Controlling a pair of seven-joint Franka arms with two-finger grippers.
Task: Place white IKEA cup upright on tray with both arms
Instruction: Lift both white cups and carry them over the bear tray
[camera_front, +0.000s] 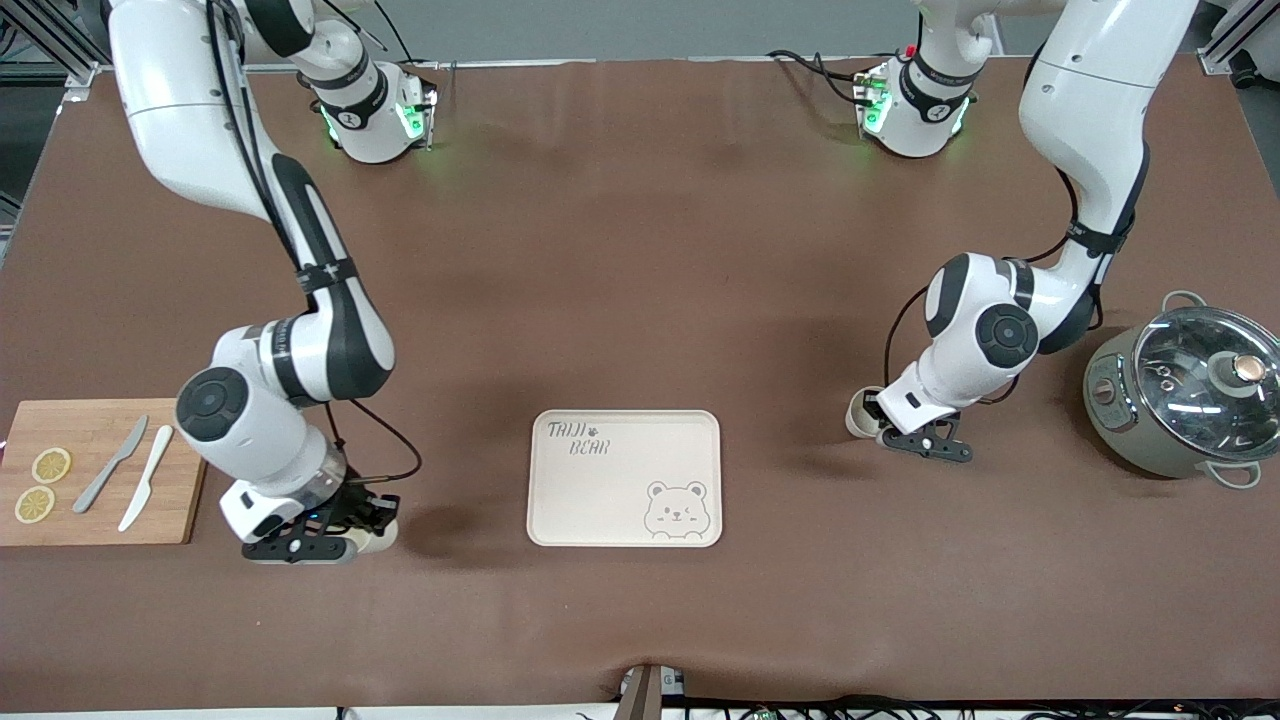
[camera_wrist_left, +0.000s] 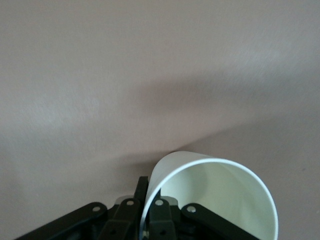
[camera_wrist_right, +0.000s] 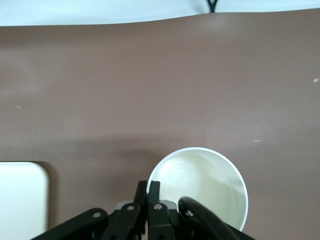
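Two white cups show. One cup is held above the brown table toward the right arm's end, beside the cream tray. My right gripper is shut on its rim; in the right wrist view the fingertips pinch the wall of the upright cup. The tray's corner shows there too. The other cup sits toward the left arm's end. My left gripper is shut on its rim, and in the left wrist view the cup's wall passes between the fingers.
A bamboo cutting board with two lemon slices and two knives lies at the right arm's end. A grey pot with a glass lid stands at the left arm's end. The table's front edge shows in the right wrist view.
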